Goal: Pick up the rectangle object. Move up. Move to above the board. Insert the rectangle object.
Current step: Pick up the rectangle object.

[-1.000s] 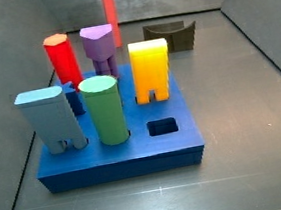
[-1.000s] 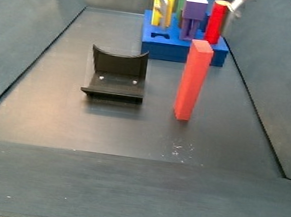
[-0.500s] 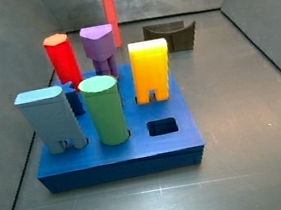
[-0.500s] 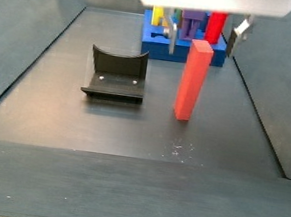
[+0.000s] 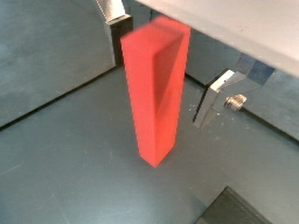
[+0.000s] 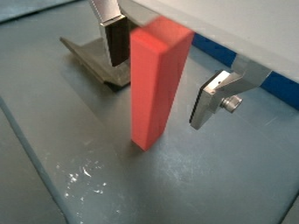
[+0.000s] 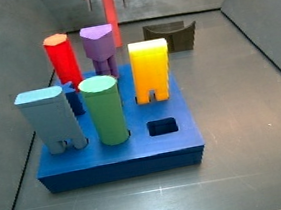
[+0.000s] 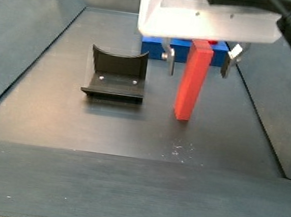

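Silver fingers [image 5: 214, 94] of the tool [image 6: 158, 70] are spread wide either side of the upright rectangle object [image 5: 155, 87], not touching it, on the table [image 8: 55, 99] beside the fixture [image 8: 115, 74], well apart from the board [image 7: 123, 145].

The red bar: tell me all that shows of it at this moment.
The red bar is a plain coral-red block with flat sides and square corners, standing upright on the dark floor, apart from the blue board. The gripper straddles its upper part, jaws open; in both side views a gap shows at each finger, so nothing grips it.
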